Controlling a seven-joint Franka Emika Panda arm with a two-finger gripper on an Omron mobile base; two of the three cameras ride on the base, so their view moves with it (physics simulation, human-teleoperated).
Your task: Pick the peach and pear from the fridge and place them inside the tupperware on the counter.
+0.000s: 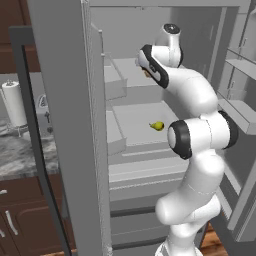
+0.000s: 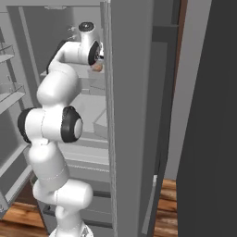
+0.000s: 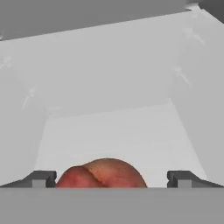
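The reddish-orange peach (image 3: 101,174) lies on an upper shelf of the open fridge (image 1: 135,75), low in the hand view. My gripper (image 3: 112,179) is open, and its two fingertips (image 3: 41,178) stand wide apart on either side of the fruit without touching it. From the base views a sliver of the peach (image 2: 97,67) shows just past my hand (image 2: 88,46), deep in the fridge (image 2: 134,115). The yellow-green pear (image 1: 157,125) rests on the shelf one level lower, near its middle. The tupperware is out of view.
Fridge side walls close in on both sides of my arm. Door bins (image 1: 240,107) hang on the open door at the right. A marbled counter (image 1: 20,150) with a paper towel roll (image 1: 14,102) lies left of the fridge, above dark cabinets (image 1: 20,220).
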